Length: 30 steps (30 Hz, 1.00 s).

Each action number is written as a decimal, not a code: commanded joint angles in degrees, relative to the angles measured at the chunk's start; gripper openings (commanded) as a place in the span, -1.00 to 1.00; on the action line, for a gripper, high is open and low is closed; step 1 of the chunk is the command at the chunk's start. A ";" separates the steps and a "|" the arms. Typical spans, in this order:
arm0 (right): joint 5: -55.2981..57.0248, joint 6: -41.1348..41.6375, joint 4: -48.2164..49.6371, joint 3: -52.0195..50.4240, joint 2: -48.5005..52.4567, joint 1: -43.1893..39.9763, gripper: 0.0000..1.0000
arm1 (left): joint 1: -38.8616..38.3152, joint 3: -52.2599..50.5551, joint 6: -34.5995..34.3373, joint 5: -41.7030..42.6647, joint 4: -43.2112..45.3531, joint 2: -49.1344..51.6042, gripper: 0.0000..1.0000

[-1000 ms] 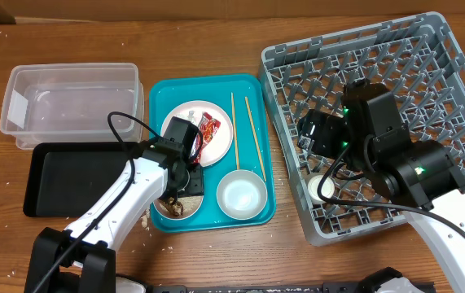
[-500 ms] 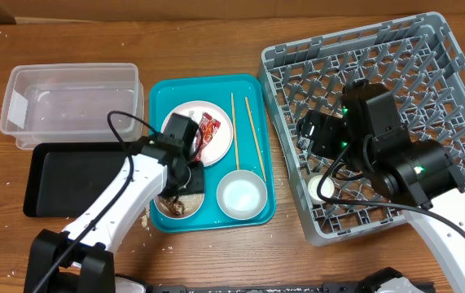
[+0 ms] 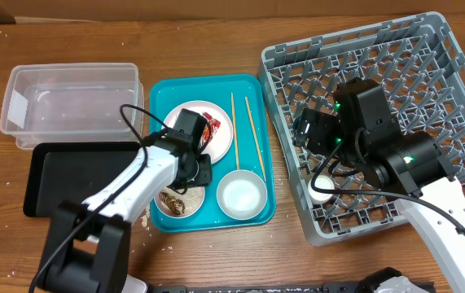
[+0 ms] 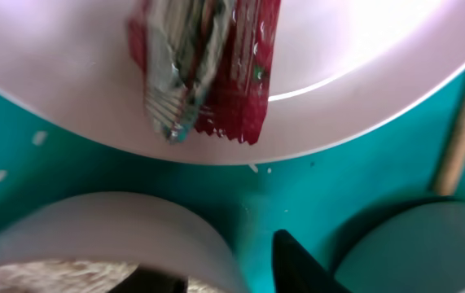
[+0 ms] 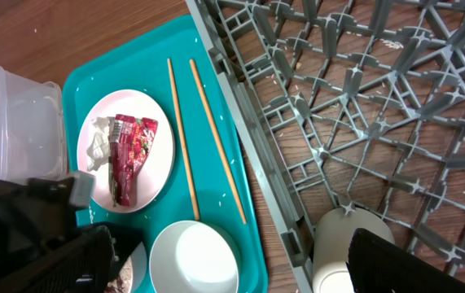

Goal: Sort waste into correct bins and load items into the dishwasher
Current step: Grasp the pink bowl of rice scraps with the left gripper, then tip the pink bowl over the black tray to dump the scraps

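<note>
Wooden tabletop [image 3: 216,41] ran under everything, and at its left edge a clear plastic tub [image 3: 69,102] sat with a shallow black tray [image 3: 57,179] just in front of it, the two touching or nearly so. Next came a teal serving tray [image 3: 160,91]. At its back lay a large pale pink plate [image 3: 175,114] carrying a red printed snack wrapper [image 4: 216,73], creased along its length, with a silvery crumpled strip and a saw-toothed end. A crumpled white tissue [image 5: 98,138] lay beside the wrapper on the same plate. The left gripper [image 3: 198,171] hung low over the tray between that plate and a smaller pink dish [image 3: 163,213], which held brown food scraps [image 3: 173,203]. Its jaws stood apart and held nothing, and in the wrist view the rim of the dish lay between the two fingertips. A grey-white bowl [image 3: 241,195] sat to the right of the dish, upright and empty. Behind it, two thin wooden chopsticks [image 3: 234,130] lay side by side, slightly splayed. Beyond the tray stood the grey lattice dish rack [image 3: 427,49]. The right gripper [image 3: 301,132] hovered over its left side, spread wide and empty. A small white cup [image 3: 322,189] rested in the rack's near left corner.
</note>
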 commanded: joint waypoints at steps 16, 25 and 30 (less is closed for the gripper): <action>-0.09 -0.35 -0.35 1.09 -0.02 -0.04 0.89 | 1.51 8.50 -2.21 2.21 -15.39 -8.72 -0.92; -0.09 -0.35 -0.44 1.09 -0.02 -0.04 0.89 | 32.02 10.75 11.89 30.51 -20.55 -14.36 -0.92; -0.09 -0.35 -0.39 1.09 -0.02 -0.04 0.89 | 47.95 10.73 21.59 48.02 -22.25 -9.60 -0.92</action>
